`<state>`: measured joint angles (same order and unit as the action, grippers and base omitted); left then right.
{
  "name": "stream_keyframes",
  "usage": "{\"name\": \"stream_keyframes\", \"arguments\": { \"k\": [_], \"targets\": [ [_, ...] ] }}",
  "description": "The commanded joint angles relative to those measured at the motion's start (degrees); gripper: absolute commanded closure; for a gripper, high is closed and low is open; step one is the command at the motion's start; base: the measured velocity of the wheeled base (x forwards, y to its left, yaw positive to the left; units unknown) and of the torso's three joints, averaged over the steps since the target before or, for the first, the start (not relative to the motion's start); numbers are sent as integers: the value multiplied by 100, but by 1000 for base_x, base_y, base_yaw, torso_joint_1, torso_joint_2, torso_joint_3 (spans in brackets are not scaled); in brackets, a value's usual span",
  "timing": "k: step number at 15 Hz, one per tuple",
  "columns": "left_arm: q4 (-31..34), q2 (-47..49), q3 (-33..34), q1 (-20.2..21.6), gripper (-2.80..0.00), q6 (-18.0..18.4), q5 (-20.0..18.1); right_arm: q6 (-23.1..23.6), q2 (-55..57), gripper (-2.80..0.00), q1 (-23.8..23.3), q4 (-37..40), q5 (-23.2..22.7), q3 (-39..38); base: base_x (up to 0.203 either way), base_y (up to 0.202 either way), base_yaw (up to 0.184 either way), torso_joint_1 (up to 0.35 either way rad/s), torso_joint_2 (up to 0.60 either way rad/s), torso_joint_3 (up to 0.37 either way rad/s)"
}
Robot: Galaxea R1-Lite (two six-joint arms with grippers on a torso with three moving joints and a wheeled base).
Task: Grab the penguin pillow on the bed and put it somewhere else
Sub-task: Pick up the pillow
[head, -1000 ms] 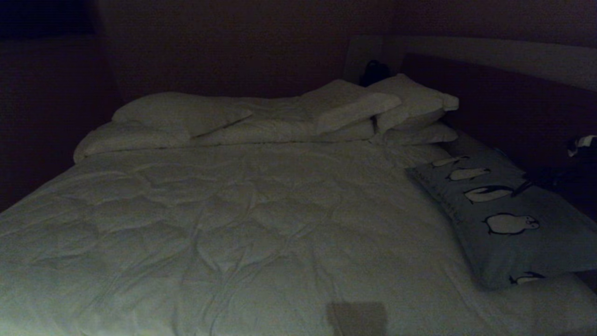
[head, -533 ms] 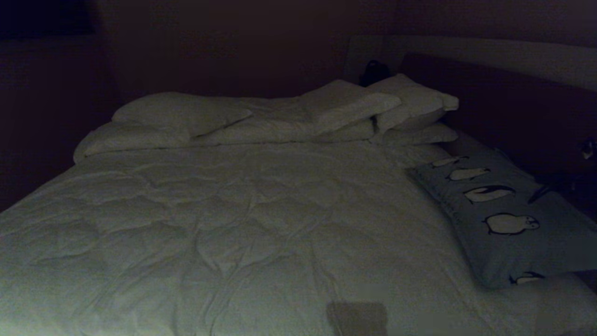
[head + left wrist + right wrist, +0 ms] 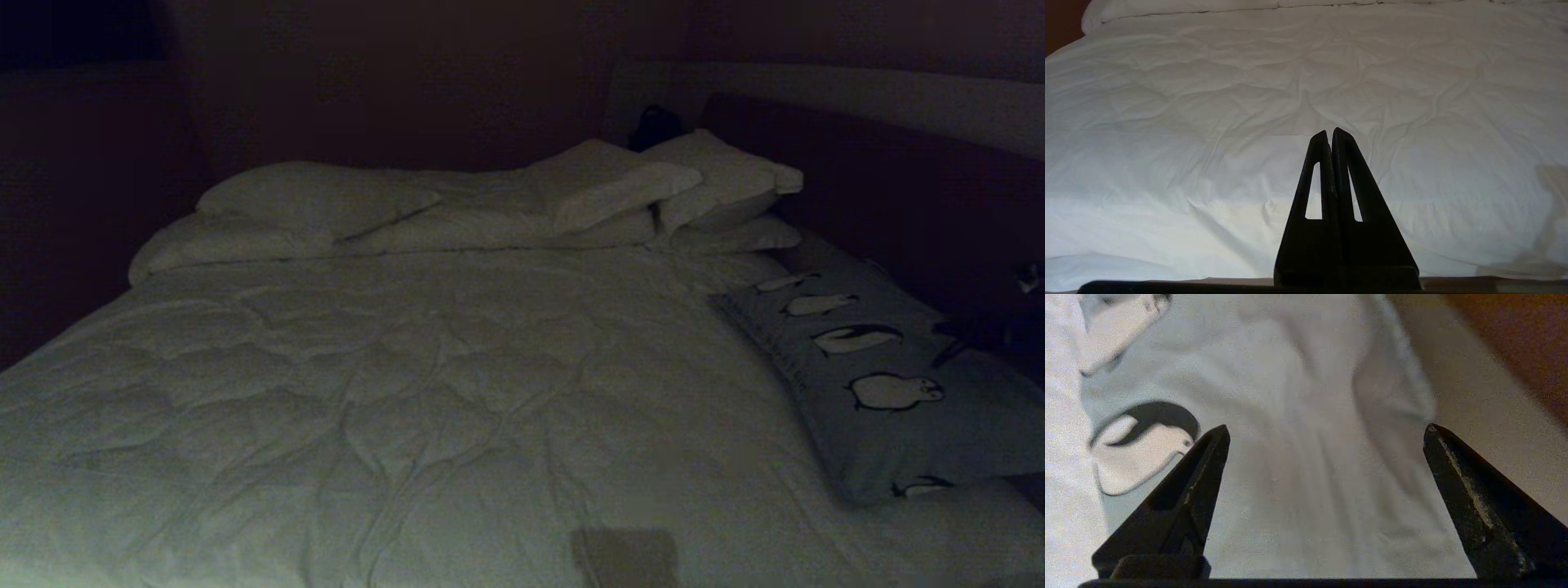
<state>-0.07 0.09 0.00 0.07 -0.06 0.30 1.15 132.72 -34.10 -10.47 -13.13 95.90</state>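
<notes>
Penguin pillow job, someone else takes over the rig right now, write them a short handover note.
Right gripper: open, fingers spread over the penguin pillow, holding nothing.
Left gripper: shut, empty, idle over the white duvet.
Pillow: lying on the bed at its right edge, beside the dark headboard, below the stacked white pillows.
Done: the right arm is in place over the pillow.
Left: close on the pillow, lift it, and set it down somewhere else.
</notes>
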Motion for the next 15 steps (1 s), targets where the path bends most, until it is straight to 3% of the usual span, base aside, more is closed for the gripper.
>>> {"name": "stream_keyframes", "arguments": {
  "k": [1, 4, 15],
  "targets": [
    [-1, 0, 0, 1, 0, -3, 5, -6, 323, -280, -1, -14, -194, 47, 0, 0, 0, 0, 0, 0],
    [-1, 0, 0, 1, 0, -3, 5, -106, 554, -280, 0, 1, -605, 107, 0, 0, 0, 0, 0, 0],
    [-1, 0, 0, 1, 0, -3, 5, 96, 1387, -280, 43, 573, -501, 587, 0, 0, 0, 0, 0, 0]
  ]
}}
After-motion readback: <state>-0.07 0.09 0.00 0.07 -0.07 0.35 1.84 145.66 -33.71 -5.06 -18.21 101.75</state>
